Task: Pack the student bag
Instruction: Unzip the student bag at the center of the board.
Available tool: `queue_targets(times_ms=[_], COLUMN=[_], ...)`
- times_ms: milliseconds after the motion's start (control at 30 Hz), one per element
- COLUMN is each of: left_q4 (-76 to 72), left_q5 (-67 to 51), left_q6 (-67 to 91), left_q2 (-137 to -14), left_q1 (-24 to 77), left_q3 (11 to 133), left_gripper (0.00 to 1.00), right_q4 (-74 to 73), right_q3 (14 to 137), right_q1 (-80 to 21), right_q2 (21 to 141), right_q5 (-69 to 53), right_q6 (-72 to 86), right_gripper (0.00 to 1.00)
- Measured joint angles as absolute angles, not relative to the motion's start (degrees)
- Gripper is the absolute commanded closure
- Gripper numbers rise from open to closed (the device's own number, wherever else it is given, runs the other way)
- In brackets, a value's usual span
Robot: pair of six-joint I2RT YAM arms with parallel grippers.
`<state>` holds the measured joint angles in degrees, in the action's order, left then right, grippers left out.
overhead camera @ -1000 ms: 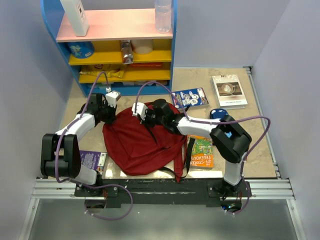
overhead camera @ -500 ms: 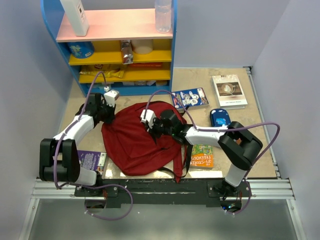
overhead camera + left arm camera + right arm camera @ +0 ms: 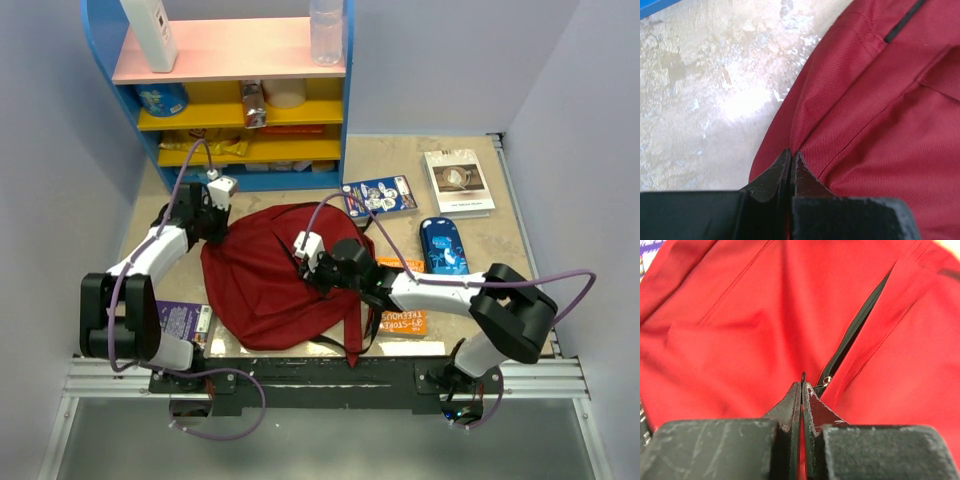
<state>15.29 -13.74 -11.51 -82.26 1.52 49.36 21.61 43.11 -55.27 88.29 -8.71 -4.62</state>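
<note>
Student bag [image 3: 262, 290]: inside not visible. The zipper [image 3: 855, 330] shows only as a narrow dark slit in the right wrist view, so contents can't be told. From above, the right forearm covers the bag's right-hand part. The wrist views crop it to plain fabric.

Look: dark red, large, lying flat and slack at the near-centre of the table [image 3: 400, 160], rounded outline, creased. Black-edged straps [image 3: 360, 325] trail off its near-right corner. A small silver slider [image 3: 826, 380] sits at the near end of the zipper.

Left end effector [image 3: 791, 152]: clenched, tips together on a seam fold at the bag's far-left edge, red fabric showing between the fingers, bare table just beyond.

Right end effector [image 3: 802, 384]: clenched over the bag's upper middle, tips just beside the slider. A thin dark tab [image 3: 802, 375] sticks up between them. Looks like the zipper pull, too small to be sure.

Around:
- orange book [image 3: 405, 322] on the right, partly under the bag and the right arm
- purple book [image 3: 185, 322] on the near left, partly behind the left arm
- blue pencil case [image 3: 441, 245], blue book [image 3: 380, 195] and white book [image 3: 457, 180] on the far right, apart from the bag
- shelf [image 3: 230, 100] at the far left
</note>
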Motion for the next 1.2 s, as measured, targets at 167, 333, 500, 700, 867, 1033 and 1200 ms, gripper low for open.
queue_targets(times_ms=[167,333,500,700,867,1033,1200], left_q4=[15.1,15.3,15.4,15.5,15.5,16.0,19.9], left_q5=[-13.2,-13.5,-13.4,-13.4,-13.8,-14.8,-18.0], left_q6=[-11.3,-10.5,-10.0,-10.0,-10.1,-11.7,-13.3], left_q2=[-87.4,-89.3,-89.4,-89.4,-89.4,-89.3,-85.9], left_q1=[1.5,1.5,1.5,1.5,1.5,1.5,1.4], left_q3=[53.3,56.8,58.8,59.7,59.7,59.7,59.7], left_gripper=[1.00,1.00,1.00,1.00,0.97,0.54,0.40], right_q4=[21.3,21.2,20.1,18.5,17.6,15.0,9.8], right_q3=[39.2,38.8,38.9,40.5,42.4,44.9,50.4], right_q1=[-57.6,-58.8,-59.0,-59.2,-59.6,-60.1,-60.1], right_q2=[85.4,85.1,85.1,87.9,92.9,93.7,93.3], right_q5=[-5.9,-3.4,-2.2,-1.7,-1.5,-1.0,-1.0], right_q6=[-1.0,1.7,3.8,7.7,11.2,12.7,12.6], right_gripper=[1.00,1.00,1.00,0.94,0.80,0.62,0.53])
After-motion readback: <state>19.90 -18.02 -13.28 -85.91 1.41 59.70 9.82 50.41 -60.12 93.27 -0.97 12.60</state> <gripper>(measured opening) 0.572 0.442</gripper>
